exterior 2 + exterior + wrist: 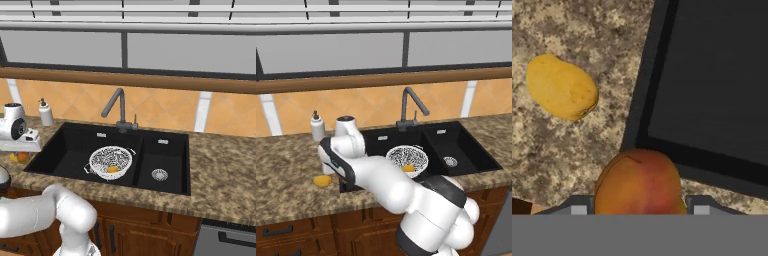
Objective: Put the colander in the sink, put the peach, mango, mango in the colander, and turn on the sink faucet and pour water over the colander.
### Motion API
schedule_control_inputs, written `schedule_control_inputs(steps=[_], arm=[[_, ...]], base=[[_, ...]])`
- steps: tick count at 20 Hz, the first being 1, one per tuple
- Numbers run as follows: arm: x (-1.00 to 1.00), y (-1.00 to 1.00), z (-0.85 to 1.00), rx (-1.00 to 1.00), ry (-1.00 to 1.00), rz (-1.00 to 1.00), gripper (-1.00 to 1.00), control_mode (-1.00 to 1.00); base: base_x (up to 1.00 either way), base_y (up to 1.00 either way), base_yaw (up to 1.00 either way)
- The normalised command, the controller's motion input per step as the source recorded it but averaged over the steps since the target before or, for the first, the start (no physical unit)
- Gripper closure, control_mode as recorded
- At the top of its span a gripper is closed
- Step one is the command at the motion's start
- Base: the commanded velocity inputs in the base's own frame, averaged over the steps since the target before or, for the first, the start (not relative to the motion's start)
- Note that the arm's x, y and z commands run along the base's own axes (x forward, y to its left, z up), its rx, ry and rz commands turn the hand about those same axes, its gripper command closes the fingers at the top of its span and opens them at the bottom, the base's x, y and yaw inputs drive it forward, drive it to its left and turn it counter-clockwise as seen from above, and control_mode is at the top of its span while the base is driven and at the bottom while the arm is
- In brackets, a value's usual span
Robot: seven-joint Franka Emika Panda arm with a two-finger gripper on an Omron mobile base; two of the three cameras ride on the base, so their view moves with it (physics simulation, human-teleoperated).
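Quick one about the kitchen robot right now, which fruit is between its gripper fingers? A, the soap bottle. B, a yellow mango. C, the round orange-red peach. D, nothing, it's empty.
C: in the hand view the gripper is shut on the orange-red peach, while a yellow mango lies apart from it on the counter beside the sink.

Speckled granite counter — a mango lies on it.
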Motion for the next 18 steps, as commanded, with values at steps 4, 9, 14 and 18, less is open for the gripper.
schedule_control_inputs(steps=[4,9,14,18], arm=[[0.19,-0.72,0.0,0.0,0.0,-0.03,1.0,-1.0],[0.41,-0.49,0.0,0.0,-0.01,-0.06,1.0,-1.0],[0.46,-0.27,0.0,-0.02,-0.01,-0.09,1.0,-1.0],[0.42,-0.39,-0.05,-0.04,0.0,-0.16,1.0,-1.0]], base=[[0.0,0.0,0.0],[0.0,0.0,0.0],[0.0,0.0,0.0],[0.0,0.0,0.0]])
